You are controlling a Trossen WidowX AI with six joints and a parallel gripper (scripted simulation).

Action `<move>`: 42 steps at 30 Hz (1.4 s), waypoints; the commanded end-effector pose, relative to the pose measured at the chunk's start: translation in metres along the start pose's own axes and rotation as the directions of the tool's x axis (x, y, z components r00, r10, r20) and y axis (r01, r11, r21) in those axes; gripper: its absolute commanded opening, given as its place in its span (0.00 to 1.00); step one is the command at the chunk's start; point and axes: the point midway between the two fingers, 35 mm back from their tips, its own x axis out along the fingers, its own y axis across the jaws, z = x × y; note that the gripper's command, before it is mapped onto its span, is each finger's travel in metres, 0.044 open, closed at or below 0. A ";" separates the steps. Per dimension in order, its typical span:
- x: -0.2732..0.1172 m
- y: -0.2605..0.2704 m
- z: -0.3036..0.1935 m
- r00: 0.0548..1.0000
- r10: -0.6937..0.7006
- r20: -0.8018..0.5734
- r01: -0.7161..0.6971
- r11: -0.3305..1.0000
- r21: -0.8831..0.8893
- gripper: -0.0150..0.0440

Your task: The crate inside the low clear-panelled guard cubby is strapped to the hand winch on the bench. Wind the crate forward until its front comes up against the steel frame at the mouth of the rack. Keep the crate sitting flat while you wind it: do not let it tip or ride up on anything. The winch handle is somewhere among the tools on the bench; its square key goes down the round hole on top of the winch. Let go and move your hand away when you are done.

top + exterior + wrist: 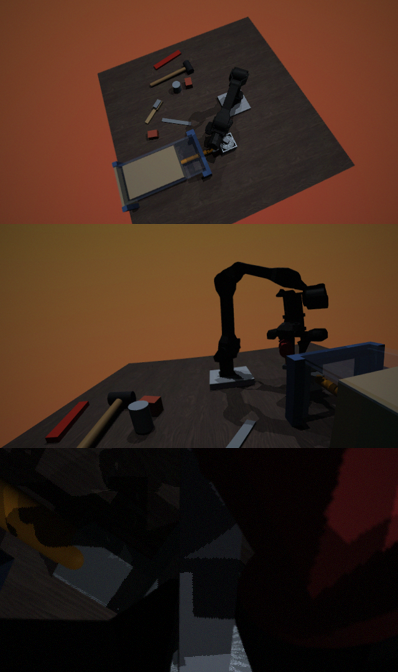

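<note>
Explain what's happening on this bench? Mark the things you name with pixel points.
The arm's gripper (pixel 220 150) is down at the winch (pixel 233 149), shut on the winch handle, whose red knob (pixel 285 348) shows beside the fingers. An orange strap piece (pixel 190 159) (pixel 328 385) (pixel 45 543) runs from the winch side to the crate (pixel 152 172) (pixel 373 392). The crate sits in the rack, its front still short of the blue frame (pixel 200 155) (pixel 296 389) at the mouth.

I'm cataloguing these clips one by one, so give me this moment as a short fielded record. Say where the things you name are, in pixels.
gripper: shut on the winch handle (pixel 285 348) (pixel 207 635), above the winch (pixel 234 147) (pixel 241 650); gripper (pixel 216 150) (pixel 297 359) (pixel 205 588)
key seating: cannot tell
crate: tan crate (pixel 152 171) (pixel 373 386), inside the cubby
gap: open between crate front and blue mouth frame (pixel 199 152) (pixel 295 392)
orange piece (pixel 189 159) (pixel 329 386) (pixel 60 550): between crate and winch
mallet (pixel 169 77) (pixel 104 420): lying on the bench
winding: unfinished
</note>
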 end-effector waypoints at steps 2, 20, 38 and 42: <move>0.001 0.002 0.000 1.000 0.007 0.000 -0.007 1.000 0.001 0.25; -0.003 0.004 -0.004 0.996 -0.056 0.065 0.056 0.998 0.000 0.25; -0.001 -0.003 -0.005 0.997 -0.060 0.052 0.051 0.987 0.151 0.25; -0.001 -0.003 -0.005 0.997 -0.060 0.052 0.051 0.986 0.157 0.25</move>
